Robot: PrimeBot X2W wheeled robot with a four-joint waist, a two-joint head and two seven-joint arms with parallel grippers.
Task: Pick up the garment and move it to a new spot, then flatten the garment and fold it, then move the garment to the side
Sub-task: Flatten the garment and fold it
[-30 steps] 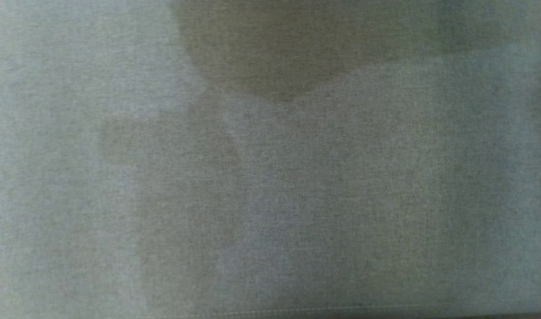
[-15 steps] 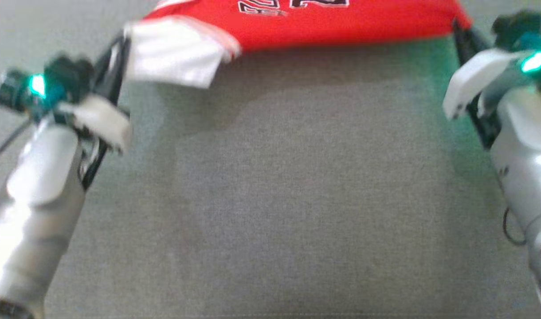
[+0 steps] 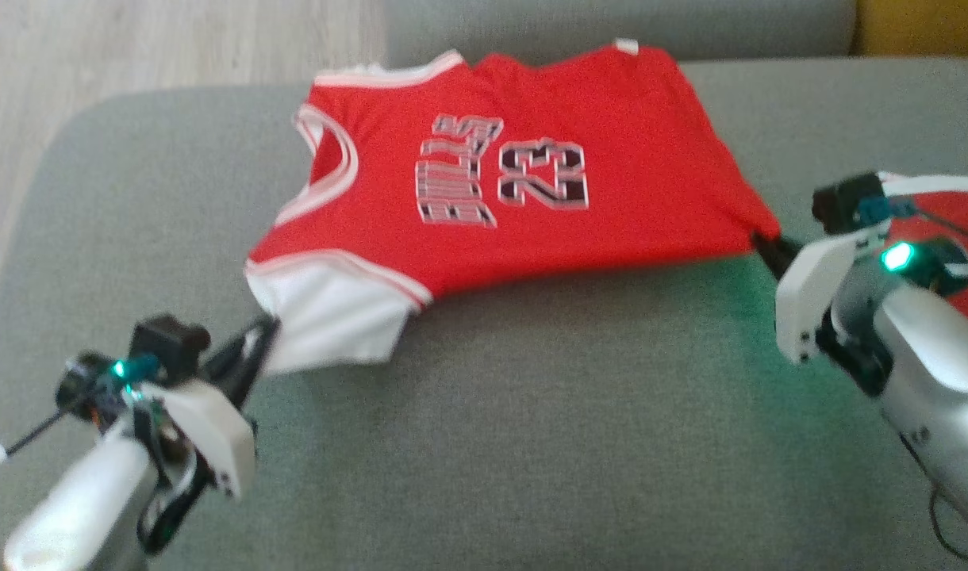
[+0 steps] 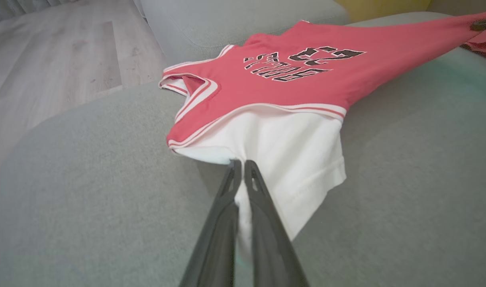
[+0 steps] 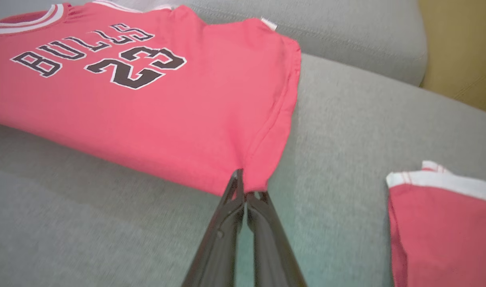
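Red garment in both end effectors

Grey fabric sofa seat, wide, flat, fine woven texture, rounded corner at its left end. Soft shadows fall on the fabric. Grey backrest cushion runs along the far edge of the seat, same cloth. Light wood-plank floor beyond the left end of the sofa, pale grain, boards running away from the seat. Yellow surface behind the backrest at the far right, wall or panel, cannot tell which. Second red cloth with a white trimmed edge lies on the seat towards its right end, flat, partly cut off by the frame edge.
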